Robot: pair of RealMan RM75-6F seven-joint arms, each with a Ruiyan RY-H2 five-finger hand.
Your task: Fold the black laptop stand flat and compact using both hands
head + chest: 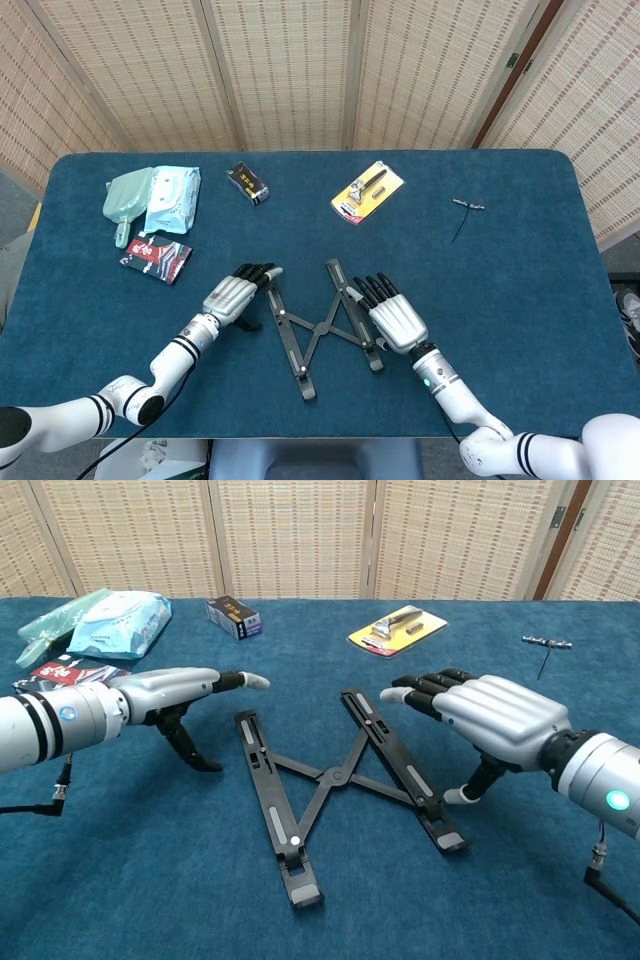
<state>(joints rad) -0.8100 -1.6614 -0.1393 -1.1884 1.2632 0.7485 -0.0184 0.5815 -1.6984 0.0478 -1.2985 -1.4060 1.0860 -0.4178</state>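
A: Where is the laptop stand?

B: In the lower middle of the head view, lying on the blue table. It is spread out: two long black bars lie roughly parallel, joined by thin crossed links at a centre pivot.

A: And the hands?

B: One on each side of it. The left hand sits just left of the left bar, fingers stretched out and apart, gripping nothing; in the chest view its thumb points down to the cloth and the fingertips reach out above the bar's far end. The right hand is at the right bar, fingers also extended and spread, empty. From the chest view its fingertips hover over the bar's upper part and its thumb points down beside the bar. I cannot tell if either hand touches the stand.

A: What else is on the table?

B: Upper left: a pale green wipes pack, with a dark red-and-black packet below it. Top centre: a small black box and a yellow blister card holding a tool. Upper right, well apart: a small thin dark item, too small to identify.
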